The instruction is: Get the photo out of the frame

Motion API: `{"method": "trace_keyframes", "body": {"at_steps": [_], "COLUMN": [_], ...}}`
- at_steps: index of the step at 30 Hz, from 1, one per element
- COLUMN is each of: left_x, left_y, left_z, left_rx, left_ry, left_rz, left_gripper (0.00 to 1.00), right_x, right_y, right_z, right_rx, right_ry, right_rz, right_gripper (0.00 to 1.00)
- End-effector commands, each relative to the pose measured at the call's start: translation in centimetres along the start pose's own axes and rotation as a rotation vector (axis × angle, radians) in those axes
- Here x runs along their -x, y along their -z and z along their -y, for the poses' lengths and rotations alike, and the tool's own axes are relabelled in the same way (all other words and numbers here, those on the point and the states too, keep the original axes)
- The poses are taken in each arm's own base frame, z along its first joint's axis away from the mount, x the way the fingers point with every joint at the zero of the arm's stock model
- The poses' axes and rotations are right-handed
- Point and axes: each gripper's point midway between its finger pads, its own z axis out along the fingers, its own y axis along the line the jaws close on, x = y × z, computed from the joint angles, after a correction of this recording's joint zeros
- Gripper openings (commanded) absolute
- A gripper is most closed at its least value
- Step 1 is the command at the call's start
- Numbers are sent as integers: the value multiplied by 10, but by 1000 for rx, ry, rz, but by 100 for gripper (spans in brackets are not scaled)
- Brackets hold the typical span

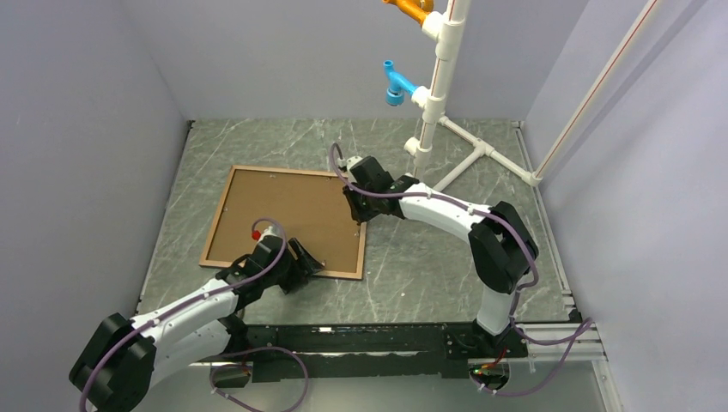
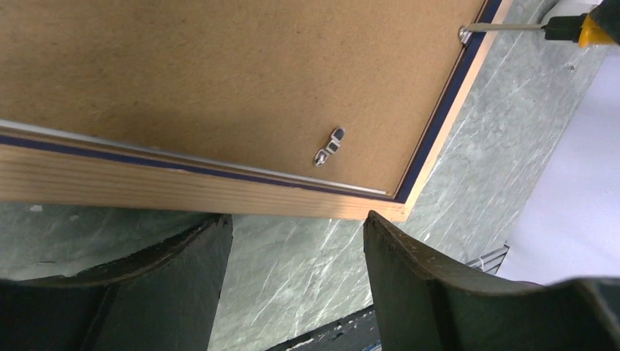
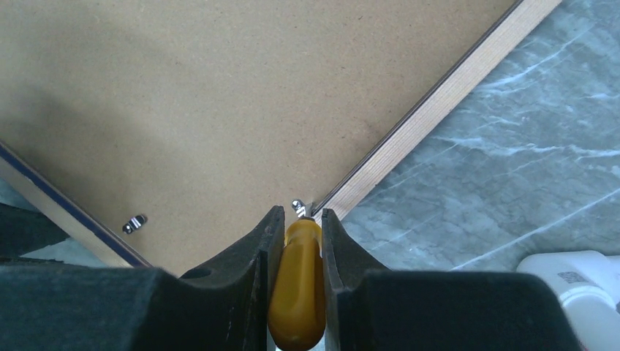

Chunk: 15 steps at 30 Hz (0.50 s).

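Meanwhile, the frame (image 1: 216,216) lies face down on the grey marbled table (image 1: 429,266), its brown backing board (image 1: 288,210) uppermost and the photo hidden beneath it; the right gripper (image 3: 301,219) is clenched on a yellow-handled screwdriver (image 3: 296,292), whose tip meets a metal clip (image 3: 298,208) at the frame's right edge. The left gripper (image 2: 296,227) hovers just off the frame's near right corner, jaws spread wide and grasping nothing; a second clip (image 2: 330,146) sits on the board nearby.
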Motion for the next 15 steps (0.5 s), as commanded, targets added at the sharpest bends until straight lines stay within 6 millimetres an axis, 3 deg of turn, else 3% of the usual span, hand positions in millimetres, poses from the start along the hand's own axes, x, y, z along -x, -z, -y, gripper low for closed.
{"method": "trace_keyframes", "body": {"at_steps": [1, 7, 15], "left_x": [-1, -5, 6], "left_y": [-2, -1, 8], "left_z": [-19, -23, -42], "left_rx": [56, 78, 211], "left_ry": [6, 55, 240], "left_rz": [9, -4, 17], "left_gripper": [71, 86, 78], "right_x": [-61, -44, -42], "right_y": [3, 16, 29], "right_z": [-30, -36, -46], "right_rx": [49, -28, -156], "right_ry": [8, 110, 258], "right_rz": [-182, -32, 136], "right_gripper": [0, 0, 0]}}
